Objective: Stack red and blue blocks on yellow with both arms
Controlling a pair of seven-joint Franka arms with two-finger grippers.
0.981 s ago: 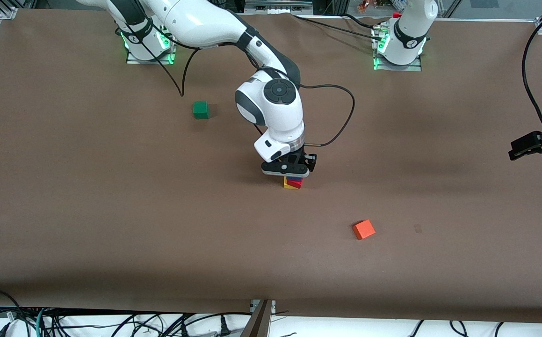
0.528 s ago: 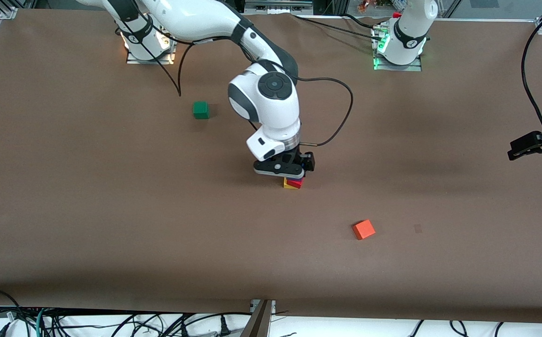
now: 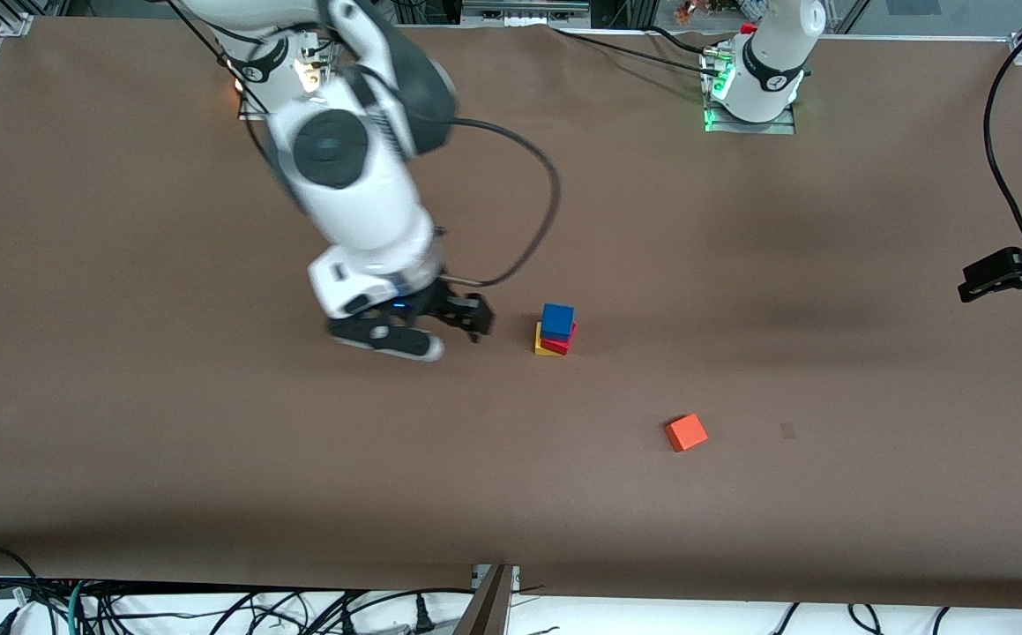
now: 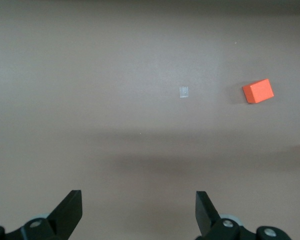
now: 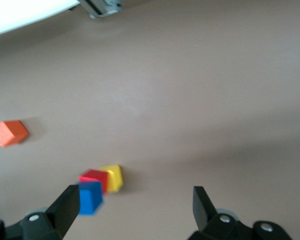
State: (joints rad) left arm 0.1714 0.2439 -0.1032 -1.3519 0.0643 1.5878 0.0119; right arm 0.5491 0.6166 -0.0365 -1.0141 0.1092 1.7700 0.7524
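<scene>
The blue block (image 3: 557,318) sits on the red block (image 3: 556,345), which sits on the yellow cube (image 3: 541,340), a slightly skewed stack at mid-table. My right gripper (image 3: 468,319) is open and empty, just beside the stack toward the right arm's end. In the right wrist view the blue block (image 5: 90,198), the red block (image 5: 94,176) and the yellow cube (image 5: 113,177) show by one finger of the open gripper (image 5: 136,200). My left gripper (image 3: 973,287) waits high at the left arm's end, open and empty (image 4: 138,200).
An orange-red cube (image 3: 685,432) lies nearer the front camera than the stack, toward the left arm's end; it shows in the left wrist view (image 4: 258,91) and the right wrist view (image 5: 9,133). A small pale mark (image 3: 788,430) is on the table beside it.
My right gripper has let go of the blue block, lifted off the stack and swung away toward the right arm's end. The stack stays standing. The left arm has not moved.
</scene>
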